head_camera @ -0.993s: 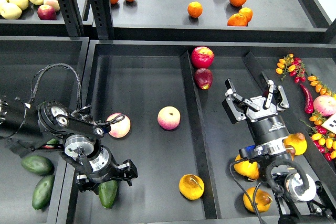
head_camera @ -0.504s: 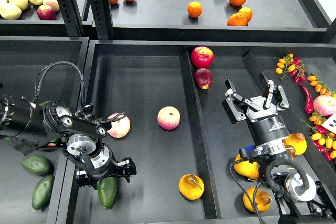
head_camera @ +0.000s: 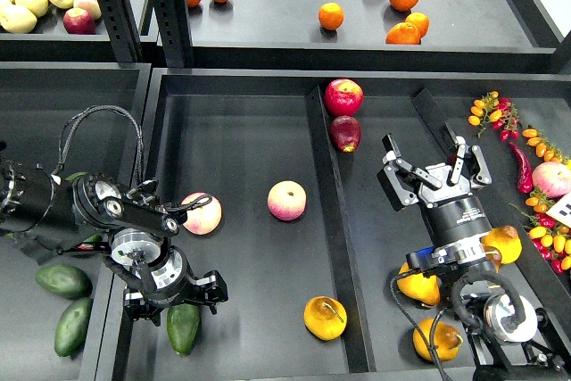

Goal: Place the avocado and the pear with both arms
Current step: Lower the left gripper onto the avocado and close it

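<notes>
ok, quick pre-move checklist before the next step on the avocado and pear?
1. Left gripper over the avocado in the middle bin: ok.
2. Left grip on the avocado: not yet, fingers still open.
3. Right gripper open and empty: ok.
4. Pear in reach of the right gripper: not ok, it lies in the middle bin, across the divider.
5. Floor beside the pear free of other fruit: ok; the nearest peach sits farther back.

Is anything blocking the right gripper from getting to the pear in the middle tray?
Only the raised divider between trays lies between the open right gripper and the pear. No fruit sits on that path.
</notes>
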